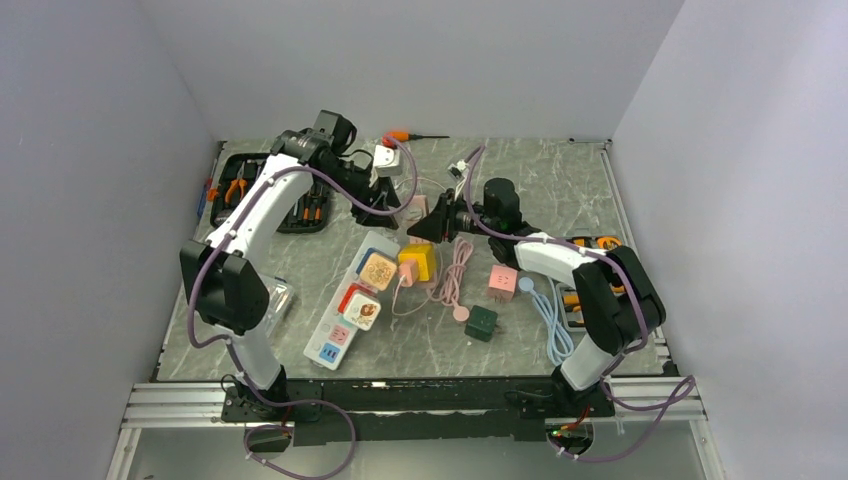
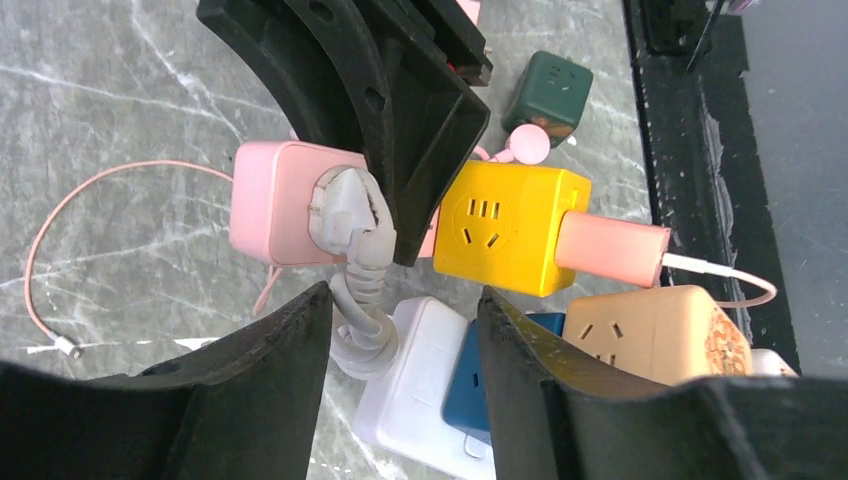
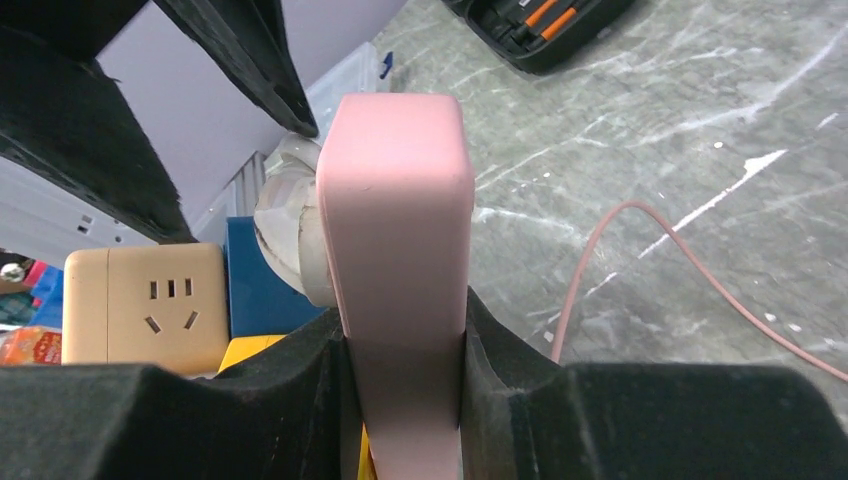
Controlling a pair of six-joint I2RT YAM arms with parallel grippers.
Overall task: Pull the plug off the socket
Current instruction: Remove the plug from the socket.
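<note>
Right wrist view gives the reason for the arrangement. The right gripper (image 3: 405, 345) is clamped on two opposite flat faces of the long pink power strip (image 3: 400, 230), with the face carrying the white plug (image 3: 288, 235) turned sideways toward the other arm. I read this as a bracing hold, so the strip will not follow when the plug is pulled. The strip sits over the middle of the marble table (image 3: 650, 150), with the yellow cube (image 2: 505, 225) on it, and seems raised off the surface (no view shows the gap beneath it clearly).

In the left wrist view the left gripper (image 2: 403, 305) is spread wide and holds nothing. Its jaws stand either side of the plug's white cable (image 2: 362, 325), just below the plug; whether the nearer one brushes the cable I cannot tell. The plug looks fully seated in the socket, so the pull itself is not yet done.
</note>
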